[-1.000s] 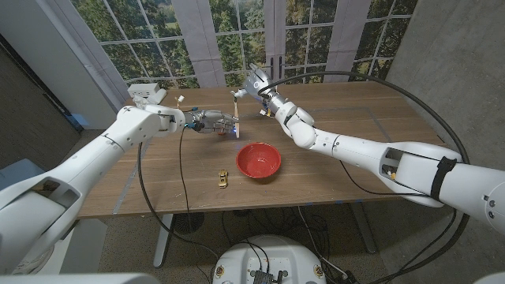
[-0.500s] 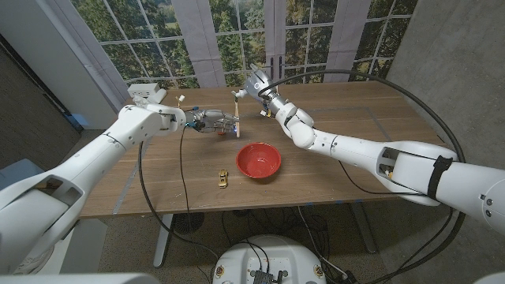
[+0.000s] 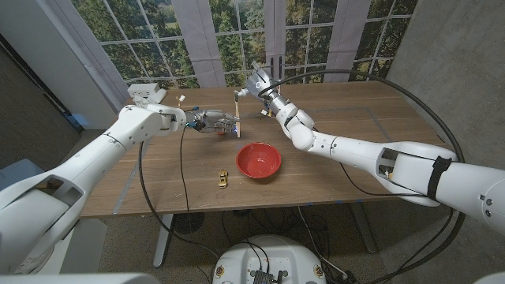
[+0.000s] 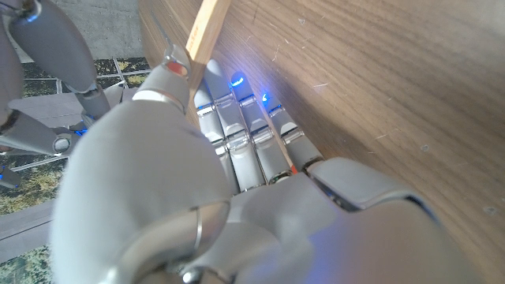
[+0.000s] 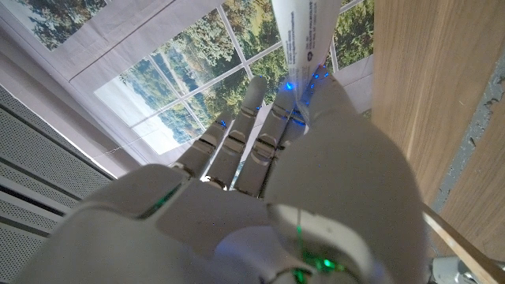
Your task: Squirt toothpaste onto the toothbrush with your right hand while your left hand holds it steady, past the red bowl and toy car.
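In the head view my left hand (image 3: pixel 211 120) grips the bamboo toothbrush (image 3: pixel 237 114) at the table's far side, the brush standing nearly upright with its head on top. The left wrist view has the bamboo handle (image 4: pixel 207 24) rising out of my left hand (image 4: pixel 197 173), close to the wood. My right hand (image 3: pixel 259 83) holds the white toothpaste tube just right of the brush head. In the right wrist view the tube (image 5: pixel 304 31) sticks out past my right hand (image 5: pixel 276 181). Whether the tube's tip touches the bristles I cannot tell.
The red bowl (image 3: pixel 258 160) sits mid-table on the wooden table (image 3: pixel 355 177), nearer to me than both hands. The small yellow toy car (image 3: pixel 222 178) lies just left of it. A white device (image 3: pixel 146 93) stands at the far left corner. Windows lie behind.
My right hand with the tube has shifted slightly toward the brush head. My left hand and the toothbrush stay where they were.
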Robot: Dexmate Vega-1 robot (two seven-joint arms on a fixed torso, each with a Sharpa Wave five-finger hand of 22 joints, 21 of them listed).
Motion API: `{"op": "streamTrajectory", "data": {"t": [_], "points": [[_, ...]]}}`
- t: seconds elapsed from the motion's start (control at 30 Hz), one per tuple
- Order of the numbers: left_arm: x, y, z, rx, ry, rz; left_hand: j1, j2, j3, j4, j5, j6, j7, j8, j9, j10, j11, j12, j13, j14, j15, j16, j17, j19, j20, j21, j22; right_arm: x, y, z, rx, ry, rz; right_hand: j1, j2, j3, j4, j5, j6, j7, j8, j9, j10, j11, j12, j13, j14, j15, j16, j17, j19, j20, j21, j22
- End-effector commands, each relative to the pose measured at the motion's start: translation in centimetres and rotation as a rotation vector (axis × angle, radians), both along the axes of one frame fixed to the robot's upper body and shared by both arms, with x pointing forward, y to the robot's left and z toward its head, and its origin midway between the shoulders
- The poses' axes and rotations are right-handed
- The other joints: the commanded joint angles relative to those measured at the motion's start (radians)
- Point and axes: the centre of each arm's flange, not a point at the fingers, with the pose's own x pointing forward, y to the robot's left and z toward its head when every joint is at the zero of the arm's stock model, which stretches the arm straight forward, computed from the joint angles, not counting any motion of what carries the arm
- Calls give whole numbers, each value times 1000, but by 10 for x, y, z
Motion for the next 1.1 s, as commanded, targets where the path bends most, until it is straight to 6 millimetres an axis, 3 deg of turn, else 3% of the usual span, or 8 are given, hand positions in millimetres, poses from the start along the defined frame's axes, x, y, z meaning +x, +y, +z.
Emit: {"op": "streamTrajectory", "data": {"t": [0.03, 0.53, 1.1], "points": [[-1, 3, -1, -11, -4, -4, 112, 104, 5, -1, 6, 9, 1, 2, 0, 71, -66, 4, 4, 7, -130, 0, 3, 4, -4, 6, 3, -4, 7, -1, 2, 0, -29, 73, 58, -2, 0, 8, 11, 4, -4, -2, 26, -13, -1, -2, 13, -160, -9, 11, -4, -71, 0, 0], [-4, 3, -4, -14, -6, -8, 111, 104, 5, -1, 7, 7, 1, 1, 2, 71, -68, 2, 5, 6, -130, -1, 4, 3, -3, 6, 3, -20, 22, 5, 8, -1, 8, 78, 55, -6, 3, 18, 17, 8, -11, -9, 35, -12, -1, -9, 25, -160, -35, 40, -6, -66, 0, 0], [-10, 10, -5, -31, -17, -7, 110, 105, 6, -1, 8, 8, 0, 0, 3, 72, -66, 0, 6, 5, -129, -3, 5, 3, -4, 7, 3, -13, 26, -7, -53, 12, -27, 85, 50, -11, 4, 29, 36, 2, -25, -35, 50, -12, -7, -29, 43, -159, -63, 75, -11, -68, -1, 0]]}}
